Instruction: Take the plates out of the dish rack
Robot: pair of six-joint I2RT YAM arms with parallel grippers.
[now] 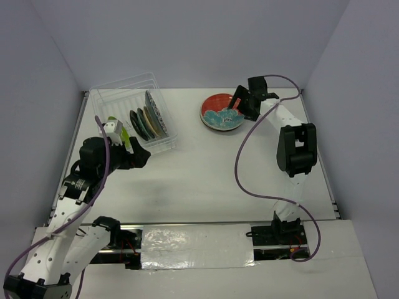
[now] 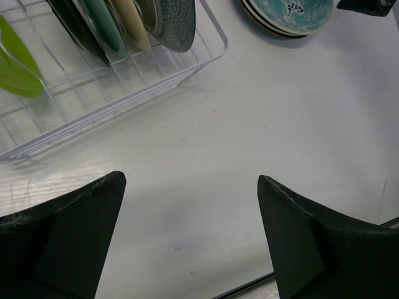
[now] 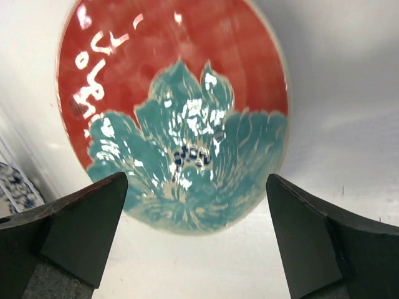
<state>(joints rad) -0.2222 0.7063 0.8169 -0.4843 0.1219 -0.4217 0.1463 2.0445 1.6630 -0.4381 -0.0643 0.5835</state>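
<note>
My right gripper (image 1: pixel 239 104) has its two fingers (image 3: pixel 75 230) spread wide, and it holds nothing. It hangs just over the red plate (image 3: pixel 181 112) with the big teal flower. That plate lies flat on the white table (image 1: pixel 199 180), out of the rack and off to the right of it. From the left wrist view I think I see darker rims under it, but I cannot tell for sure. My left gripper (image 2: pixel 190 179) is spread wide too, with nothing between its fingers, and only bare table shows below it. It sits just beside the near corner of the dish rack (image 1: pixel 121 93). The rack is clear plastic and sits at the far left of the table. Plates stand on edge in its slots: a lime green plate (image 1: pixel 124 134) nearest my left arm, then a dark plate (image 2: pixel 75 25), a teal plate (image 2: pixel 103 22), a cream plate (image 2: pixel 131 25) and a blue patterned plate (image 2: pixel 174 25) in a tight row.
</note>
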